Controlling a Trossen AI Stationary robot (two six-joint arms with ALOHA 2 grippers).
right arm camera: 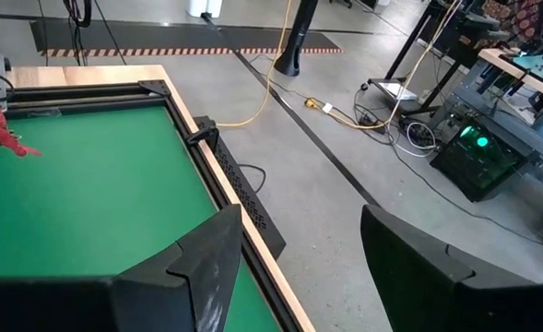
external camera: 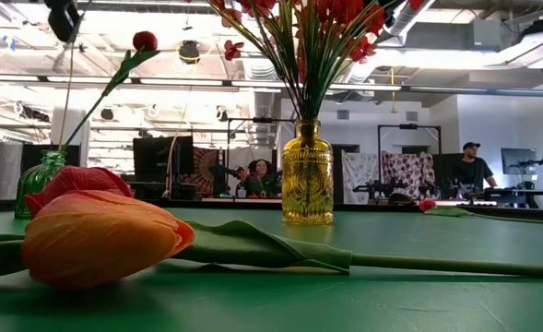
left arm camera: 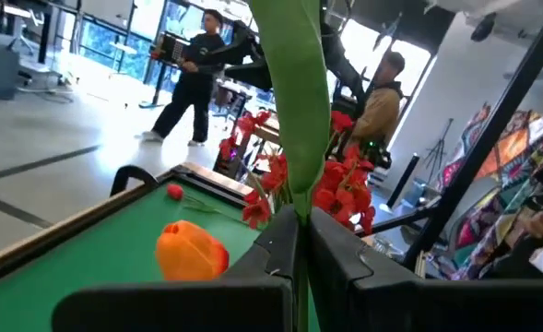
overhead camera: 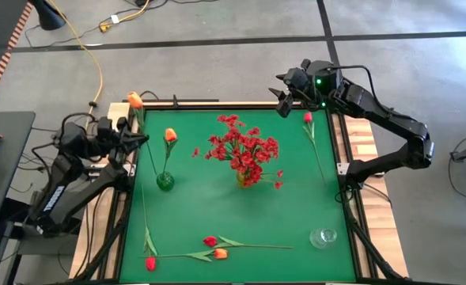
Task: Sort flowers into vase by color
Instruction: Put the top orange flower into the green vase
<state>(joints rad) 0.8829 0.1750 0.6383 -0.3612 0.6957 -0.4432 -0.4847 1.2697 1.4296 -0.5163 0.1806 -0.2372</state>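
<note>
1. At the table's left edge, the left gripper (overhead camera: 142,139) has its fingers pressed together on the thin stem of an orange tulip (overhead camera: 134,100), whose long stem trails down past the gripper toward the green vase. The green vase (overhead camera: 164,181), just beside, already holds another orange tulip (overhead camera: 170,135).
2. The risk I see is the stem pivoting in so narrow a pinch; a swinging stem end could miss the vase's small mouth.
3. A sideways push from the stem could tip the light green vase.
4. The trailing stem might sweep the loose flowers (overhead camera: 215,253) lying along the near edge.
5. At the far right corner the right gripper (overhead camera: 283,101) waits with fingers spread, empty, near a red-pink bud (overhead camera: 308,117) lying on the green table (overhead camera: 296,214). The yellow vase (external camera: 307,175) of red blossoms stands mid-table.
</note>
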